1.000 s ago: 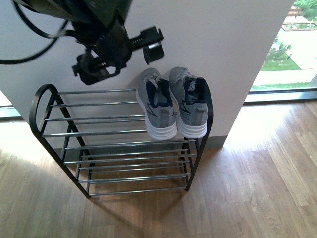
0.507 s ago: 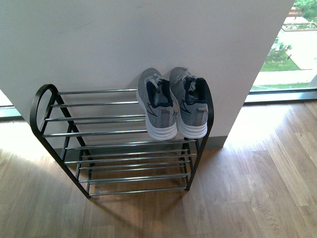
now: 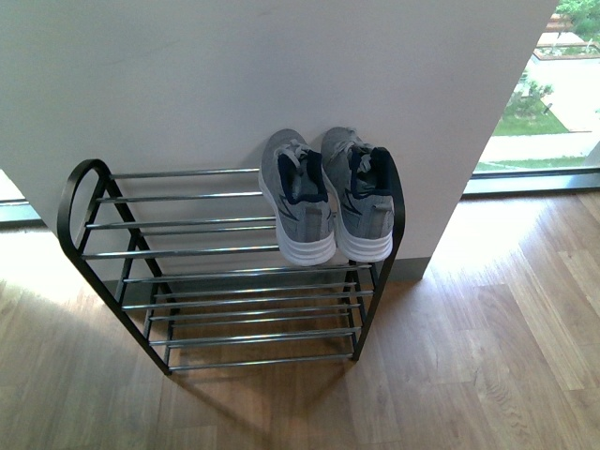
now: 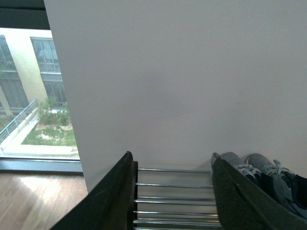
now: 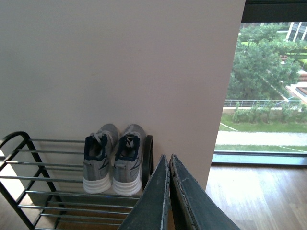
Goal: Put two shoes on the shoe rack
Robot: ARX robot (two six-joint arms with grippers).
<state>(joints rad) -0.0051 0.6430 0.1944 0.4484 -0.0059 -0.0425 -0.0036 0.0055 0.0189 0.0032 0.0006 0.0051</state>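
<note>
Pair of grey knit lace-up sneakers with white soles [image 3: 300, 202] sits side by side at the 3 o'clock end of the black-framed, chrome-barred shoe rack [image 3: 187, 251], top tier, toes toward the white wall [image 3: 187, 84] at 12 o'clock; left pincer [image 4: 171, 156] spread, right pincer [image 5: 169, 158] pressed together.

Grey sneakers [image 3: 305, 211] with white soles and navy lining, black-framed chrome-barred shoe rack [image 3: 178, 197], white wall [image 3: 281, 66], brown wood-grain floor [image 3: 487, 356], all beyond the dark grey right gripper [image 5: 169, 158].
</note>
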